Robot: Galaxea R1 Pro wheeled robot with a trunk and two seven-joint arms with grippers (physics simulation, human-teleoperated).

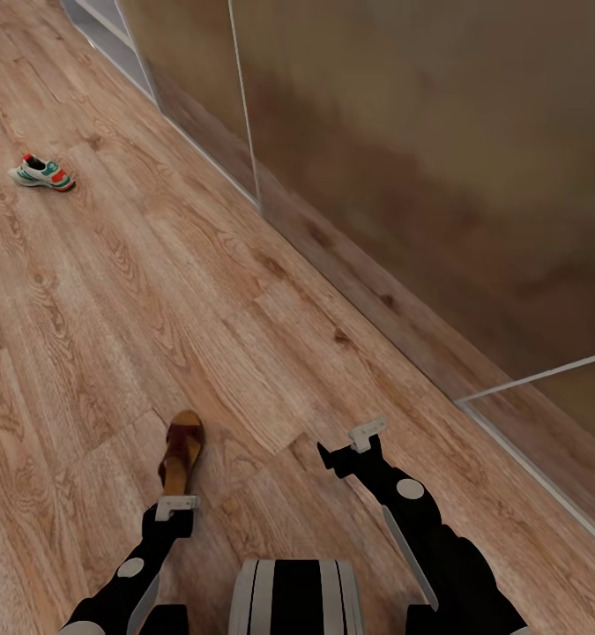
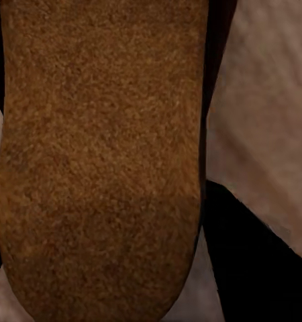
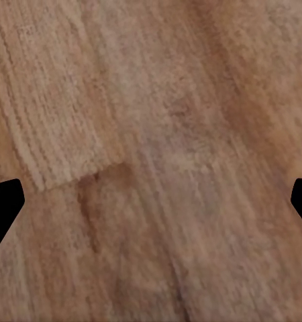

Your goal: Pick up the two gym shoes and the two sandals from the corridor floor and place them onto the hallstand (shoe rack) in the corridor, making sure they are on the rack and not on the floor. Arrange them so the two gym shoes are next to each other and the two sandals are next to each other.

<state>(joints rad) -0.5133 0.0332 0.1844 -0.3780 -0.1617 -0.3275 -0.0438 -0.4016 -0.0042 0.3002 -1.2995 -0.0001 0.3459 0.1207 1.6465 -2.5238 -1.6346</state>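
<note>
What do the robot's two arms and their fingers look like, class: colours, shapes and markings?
Both arms are glossy black with round light-grey discs at the joints and pale grey strips along the forearms. The left gripper and right gripper end in small pale-grey blocky fingers on black mounts.

Even soft light, blurry wrist views
</note>
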